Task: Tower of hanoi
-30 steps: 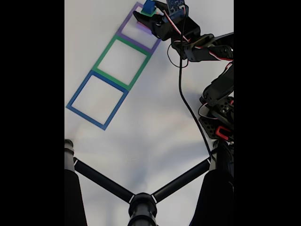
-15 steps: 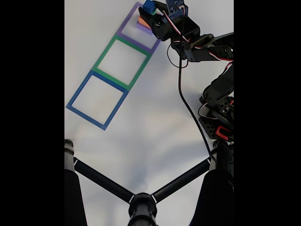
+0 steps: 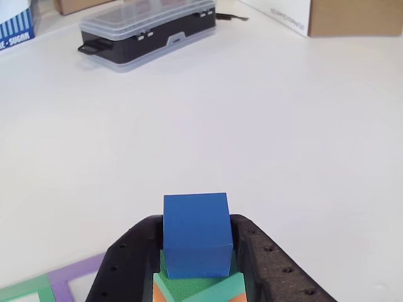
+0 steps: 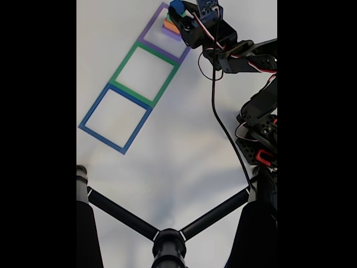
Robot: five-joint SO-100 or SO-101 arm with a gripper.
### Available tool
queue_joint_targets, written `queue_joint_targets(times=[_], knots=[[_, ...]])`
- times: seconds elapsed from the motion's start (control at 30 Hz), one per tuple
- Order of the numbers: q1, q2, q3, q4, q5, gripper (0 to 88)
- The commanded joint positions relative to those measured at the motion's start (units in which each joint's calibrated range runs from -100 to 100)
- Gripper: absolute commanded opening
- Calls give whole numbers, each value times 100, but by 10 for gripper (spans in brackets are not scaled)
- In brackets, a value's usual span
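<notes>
At bottom centre of the other view, gripper [image 3: 196, 267] straddles blue cube [image 3: 196, 234] atop green block [image 3: 200, 287], fingers flanking both sides, contact unclear; stack sits in purple square [image 4: 165, 34].

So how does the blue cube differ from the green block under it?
The blue cube sits on top between the tool's fingers; the green block lies beneath it. The blue cube is narrower; the green block juts out past it at the sides. Both belong to one stack, in the purple square.
</notes>
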Motion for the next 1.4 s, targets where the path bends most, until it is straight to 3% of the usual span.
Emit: queue_joint_targets(times=[0.0,0.27,0.63,1.1,1.37], knots=[[-35,-813,-118,787,78,44],[-80,-2961,-672,4089,78,49],[-393,-3994,-3989,9666,78,46],[-1887,-4091,-6688,12677,78,49],[-2124,-4379,-5906,12491,78,53]])
